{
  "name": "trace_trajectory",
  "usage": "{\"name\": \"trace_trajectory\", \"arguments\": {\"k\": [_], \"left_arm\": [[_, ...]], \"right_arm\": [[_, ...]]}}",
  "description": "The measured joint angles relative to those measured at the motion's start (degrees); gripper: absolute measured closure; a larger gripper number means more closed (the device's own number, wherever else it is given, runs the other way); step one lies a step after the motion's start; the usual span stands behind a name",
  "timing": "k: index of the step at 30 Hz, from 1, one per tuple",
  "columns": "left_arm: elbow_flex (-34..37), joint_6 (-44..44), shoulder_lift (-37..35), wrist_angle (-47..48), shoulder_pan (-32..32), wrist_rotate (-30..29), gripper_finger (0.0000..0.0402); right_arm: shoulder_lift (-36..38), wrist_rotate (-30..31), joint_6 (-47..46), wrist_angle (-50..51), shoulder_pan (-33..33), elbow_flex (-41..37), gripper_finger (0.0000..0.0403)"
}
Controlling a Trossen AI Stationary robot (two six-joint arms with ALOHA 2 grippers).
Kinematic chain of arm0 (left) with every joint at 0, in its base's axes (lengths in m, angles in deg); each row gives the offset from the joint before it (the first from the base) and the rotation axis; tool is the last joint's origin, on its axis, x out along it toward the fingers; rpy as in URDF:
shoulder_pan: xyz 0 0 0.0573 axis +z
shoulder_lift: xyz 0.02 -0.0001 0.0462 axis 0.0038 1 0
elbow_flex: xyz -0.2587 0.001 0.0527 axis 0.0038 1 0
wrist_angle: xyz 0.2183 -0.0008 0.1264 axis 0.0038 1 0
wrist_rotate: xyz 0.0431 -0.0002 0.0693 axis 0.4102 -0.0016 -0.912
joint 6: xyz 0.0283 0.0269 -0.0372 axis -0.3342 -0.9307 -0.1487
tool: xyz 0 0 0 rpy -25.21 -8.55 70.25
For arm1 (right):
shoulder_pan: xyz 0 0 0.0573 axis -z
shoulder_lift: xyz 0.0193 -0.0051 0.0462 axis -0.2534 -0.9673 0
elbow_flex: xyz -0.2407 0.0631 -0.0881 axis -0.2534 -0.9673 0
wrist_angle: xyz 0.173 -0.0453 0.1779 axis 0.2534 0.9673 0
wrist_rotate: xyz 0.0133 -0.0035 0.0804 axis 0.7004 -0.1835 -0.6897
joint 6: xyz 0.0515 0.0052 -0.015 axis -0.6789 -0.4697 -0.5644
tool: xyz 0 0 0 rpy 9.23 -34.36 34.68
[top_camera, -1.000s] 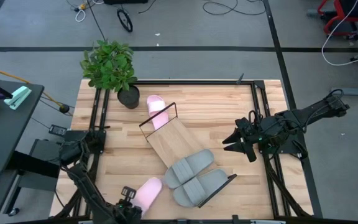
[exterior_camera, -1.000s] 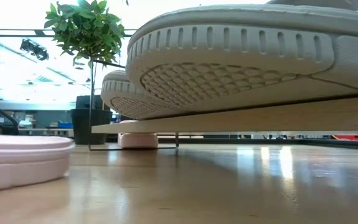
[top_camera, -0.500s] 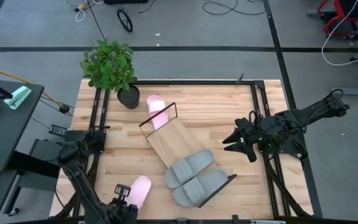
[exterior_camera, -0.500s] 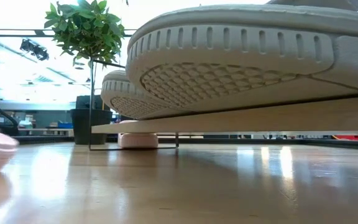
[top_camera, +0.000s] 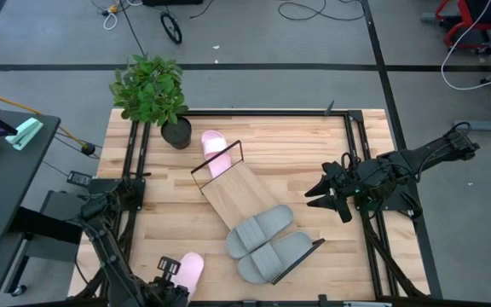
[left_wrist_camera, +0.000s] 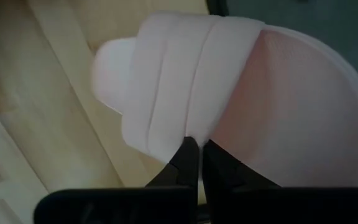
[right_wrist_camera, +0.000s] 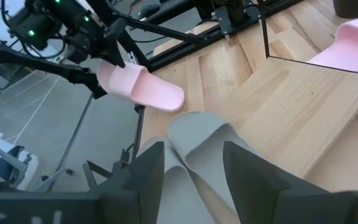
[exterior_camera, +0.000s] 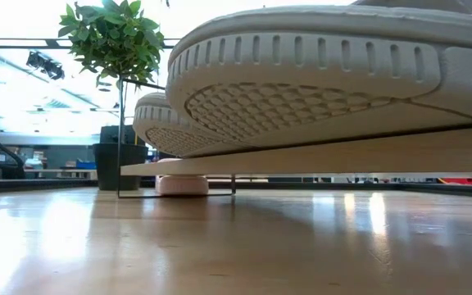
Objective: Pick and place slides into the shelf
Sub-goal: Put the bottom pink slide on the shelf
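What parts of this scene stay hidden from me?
- High view: most of the left pincer, cut by the bottom edge.
- High view: part of the far pink slide, behind the shelf frame.
- Low view: the grey slides fill the frame, blocking both arms.

Two grey slides (top_camera: 268, 243) are lying side by side on the shelf (top_camera: 233, 194); one pink slide (top_camera: 213, 150) is sitting beneath its far end, another (top_camera: 188, 269) hanging at the table's near edge.

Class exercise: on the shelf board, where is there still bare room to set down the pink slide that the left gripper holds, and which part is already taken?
The shelf is bare between its wire end near the plant and the two grey slides. The grey pair fills the other end. The left gripper holds the pink slide at the table's near edge.
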Motion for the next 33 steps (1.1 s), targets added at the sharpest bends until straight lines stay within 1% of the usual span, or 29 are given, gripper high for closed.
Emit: {"name": "trace_trajectory", "arguments": {"k": [5, 10, 13, 18, 21, 26, 30, 32, 33], "left_arm": [[-2.6, -1.1, -0.1, -0.1, 1.8, -3.2, 0.0393], [-3.5, -0.6, -0.6, -0.1, 3.7, -3.9, 0.0393], [-3.5, 1.3, -1.5, -0.2, 4.7, -5.1, 0.0393], [-3.5, 6.6, -5.0, -0.2, 6.0, -8.2, 0.0393], [-3.5, 8.1, -6.3, -0.2, 6.6, -8.8, 0.0393], [-3.5, 8.3, -8.6, -0.1, 6.8, -8.8, 0.0393], [-3.4, 9.3, -11.6, -0.1, 6.6, -7.7, 0.0393], [-3.4, 9.8, -13.7, -0.1, 6.7, -8.5, 0.0393], [-3.4, 9.9, -14.7, -0.1, 6.9, -9.9, 0.0393]], "right_arm": [[0.0, 0.0, 0.7, 0.1, 0.0, 0.0, 0.0234], [0.0, 0.0, 0.8, 0.6, 0.0, 0.0, 0.0234], [0.0, 0.0, 0.8, 1.1, 0.0, 0.0, 0.0234], [0.0, 0.0, 1.1, 1.5, 0.0, 0.0, 0.0234], [0.0, 0.0, 1.5, 1.7, 0.0, 0.0, 0.0234], [0.0, 0.0, 1.6, 2.9, 0.0, 0.0, 0.0234], [0.0, 0.0, 1.6, 3.7, 0.0, 0.0, 0.0234], [0.0, 0.0, 1.6, 3.8, 0.0, 0.0, 0.0234], [0.0, 0.0, 1.7, 3.8, 0.0, 0.0, 0.0234]]}}
